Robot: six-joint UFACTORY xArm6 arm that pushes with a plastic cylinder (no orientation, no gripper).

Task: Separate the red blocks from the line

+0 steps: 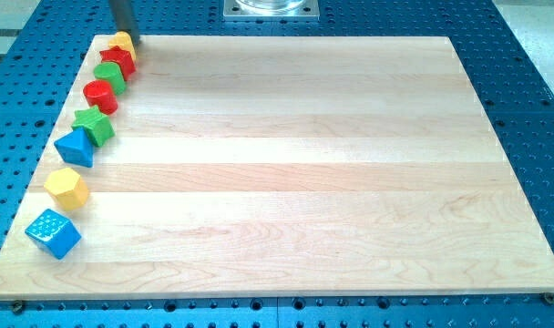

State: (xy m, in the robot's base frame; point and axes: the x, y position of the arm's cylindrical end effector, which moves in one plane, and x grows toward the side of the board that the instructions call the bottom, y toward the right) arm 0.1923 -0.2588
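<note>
**A:** Where did the blocks sit?

**B:** All eight ran in one line down the left edge of the wooden board [286,164], from the top-left corner toward the bottom-left corner. From the top: a yellow block [122,40], a red star-like block [118,60], a green block [109,76], a red cylinder [101,95], a green star [95,124], a blue triangular block [76,147], a yellow hexagonal block [66,189] and a blue cube [53,233].

**A:** And the rod?

**B:** My tip [132,39] stood at the top-left corner, just beside the yellow block on its right, apparently touching it or nearly so. There was no claw on this arm, so nothing was open, closed or held; the rod could only push.

**A:** Which step was that, in your judgement?

**B:** The very start. Both red blocks were in the line, each touching or nearly touching its neighbours, so no separation had been made.

**A:** What did the next move call for?

**B:** I judged the tip needed to get to the left-edge side of the red star-like block and push it rightward, toward the open middle of the board. The gap there was narrow, with the yellow and green blocks close on either side, so a careless push risked dragging those along too. The red cylinder would want the same treatment afterwards.
</note>
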